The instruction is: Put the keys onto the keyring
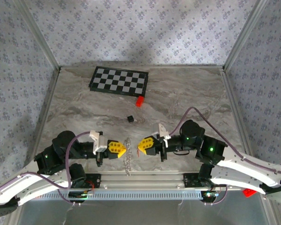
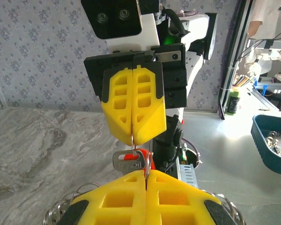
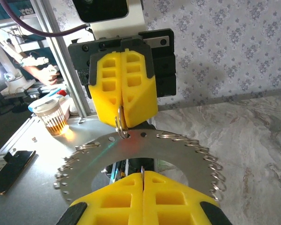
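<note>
- The key (image 2: 129, 162), red-headed, hung in the air between the two sets of yellow fingertips, above the middle of the near edge of the table (image 1: 187, 93).
- The keyring (image 3: 178, 154), a flat silvery disc with small loops round its rim, was held up there too, just beside the key.
- The left gripper (image 3: 123, 123) was pressed together on one rim loop.
- The right gripper (image 2: 132, 135) was pressed together on a thin metal piece running to the key, so I took it to be holding the key.
- Threading looked to be the step in hand. The next move, I judged, called for steering the key's hole onto the pinched loop with fine alignment.
- A red block (image 1: 139, 101), a black cube (image 1: 129, 119) and a checkerboard (image 1: 119, 80) lay near one another, toward the far edge.
- I could read no writing or brand.
</note>
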`<action>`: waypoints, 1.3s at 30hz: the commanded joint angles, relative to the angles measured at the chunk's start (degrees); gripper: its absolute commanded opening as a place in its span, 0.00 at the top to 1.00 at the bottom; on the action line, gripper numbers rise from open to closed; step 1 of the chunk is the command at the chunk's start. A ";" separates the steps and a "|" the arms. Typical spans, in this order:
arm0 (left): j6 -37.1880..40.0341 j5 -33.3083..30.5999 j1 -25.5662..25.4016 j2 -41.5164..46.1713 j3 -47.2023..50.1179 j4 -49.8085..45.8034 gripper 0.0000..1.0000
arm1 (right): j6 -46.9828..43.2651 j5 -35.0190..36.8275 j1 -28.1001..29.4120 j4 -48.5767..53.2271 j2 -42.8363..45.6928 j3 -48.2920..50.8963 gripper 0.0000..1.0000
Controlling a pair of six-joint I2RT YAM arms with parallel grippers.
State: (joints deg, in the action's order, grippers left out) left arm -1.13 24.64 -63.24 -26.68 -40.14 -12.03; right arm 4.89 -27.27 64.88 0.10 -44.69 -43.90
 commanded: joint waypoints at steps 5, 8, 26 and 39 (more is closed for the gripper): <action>2.70 -1.07 -0.57 -0.70 -1.08 2.12 1.00 | -4.14 4.68 4.00 -0.54 -0.48 -1.78 1.00; 2.97 -1.68 -0.56 -1.01 -0.81 2.22 1.00 | -5.68 6.38 5.26 0.41 -1.49 -2.41 1.00; 5.73 -3.46 -0.66 -3.60 -1.62 -0.58 1.00 | -9.68 15.05 7.78 2.18 0.45 -2.52 1.00; 5.94 -3.28 -0.74 -4.17 -1.85 -1.20 1.00 | -9.72 15.24 7.66 3.29 0.13 -1.94 1.00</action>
State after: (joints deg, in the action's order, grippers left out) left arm 3.66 21.39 -63.51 -30.92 -40.14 -14.90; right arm -3.97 -12.78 72.31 2.79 -44.69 -44.51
